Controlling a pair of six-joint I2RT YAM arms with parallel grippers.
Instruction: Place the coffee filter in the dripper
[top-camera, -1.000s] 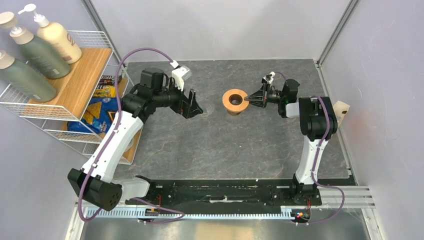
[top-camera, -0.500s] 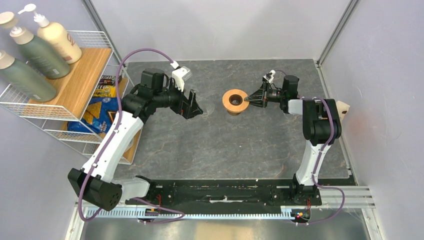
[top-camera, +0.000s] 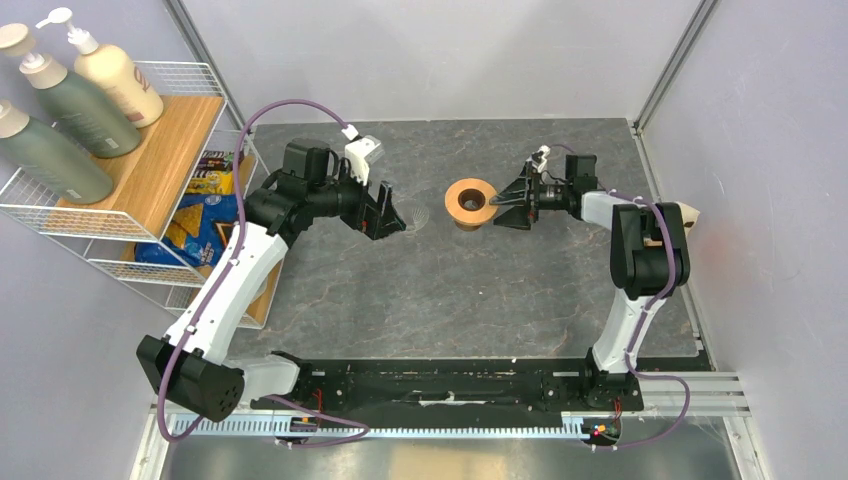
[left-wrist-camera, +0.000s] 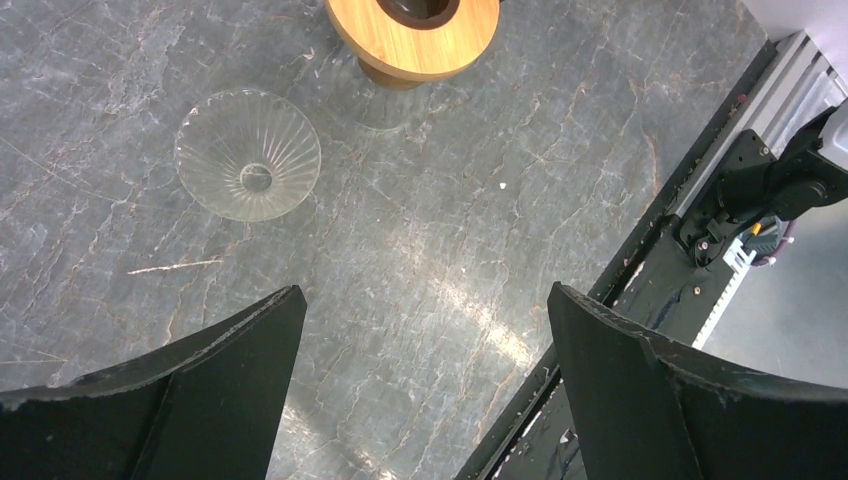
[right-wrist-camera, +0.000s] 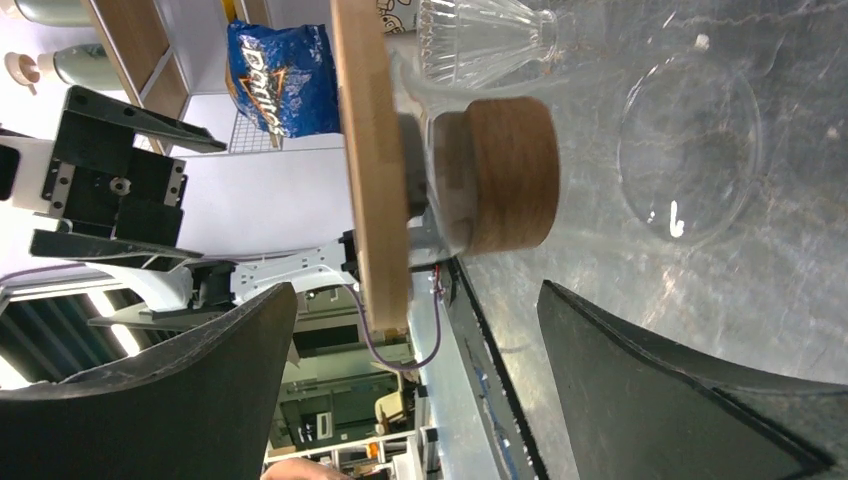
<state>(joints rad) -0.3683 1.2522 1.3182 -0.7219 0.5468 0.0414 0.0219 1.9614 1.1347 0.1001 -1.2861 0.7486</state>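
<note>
Top view: the right claw (top-camera: 503, 205), spread wide and empty, is just beside the dripper (top-camera: 456, 206), which rests on a cup (right-wrist-camera: 510, 172). The left claw (top-camera: 392, 210), also wide apart, holds nothing and is near a loose glass cone (left-wrist-camera: 248, 155).

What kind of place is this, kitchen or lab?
Most likely a lab test cell: plain panel walls enclose a slate-look table, the arms are bolted to a rail, and a wire rack holds bottles.

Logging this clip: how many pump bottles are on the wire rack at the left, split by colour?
Grey-green pump bottles: 2
Cream pump bottle: 1
Total: 3
</note>
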